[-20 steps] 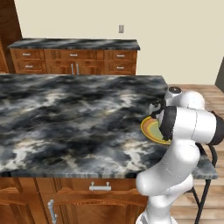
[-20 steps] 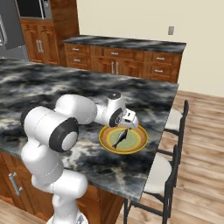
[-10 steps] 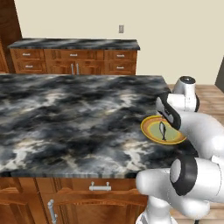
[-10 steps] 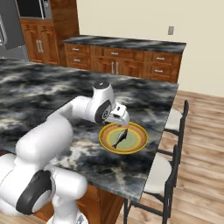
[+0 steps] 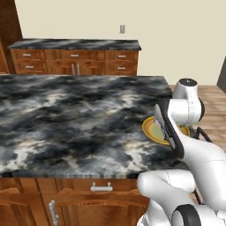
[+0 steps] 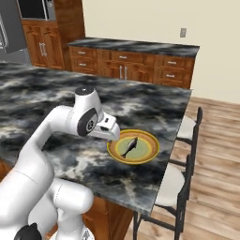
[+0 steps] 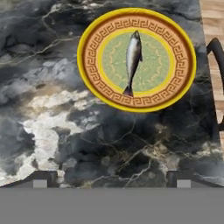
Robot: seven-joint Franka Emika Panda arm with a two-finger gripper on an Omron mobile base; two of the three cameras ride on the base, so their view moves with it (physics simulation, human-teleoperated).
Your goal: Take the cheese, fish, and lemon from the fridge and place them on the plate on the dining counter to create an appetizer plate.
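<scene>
The plate (image 7: 136,104) lies on the dining counter (image 7: 65,109) near its right edge, and the silvery fish (image 7: 132,57) lies across the plate's green centre. The right base view has the plate (image 6: 149,152) and fish (image 6: 130,146) just right of my hand. My gripper (image 7: 111,181) hangs above the stone short of the plate, open, its fingertips (image 7: 39,180) wide apart with nothing between them. From the left base camera my arm covers part of the plate (image 5: 152,130). Cheese and lemon are out of view. A grey edge of the fridge (image 6: 8,35) sits at far left.
Two bar stools (image 6: 183,133) stand along the counter's right edge, over wood floor. A narrower stone-topped run of drawered cabinets (image 5: 75,44) lines the back wall. The dining counter (image 5: 66,114) stretches wide to the plate's left.
My arm has swung back and the hand has pulled away from over the plate toward the counter's middle. The fish stays lying on the plate.
</scene>
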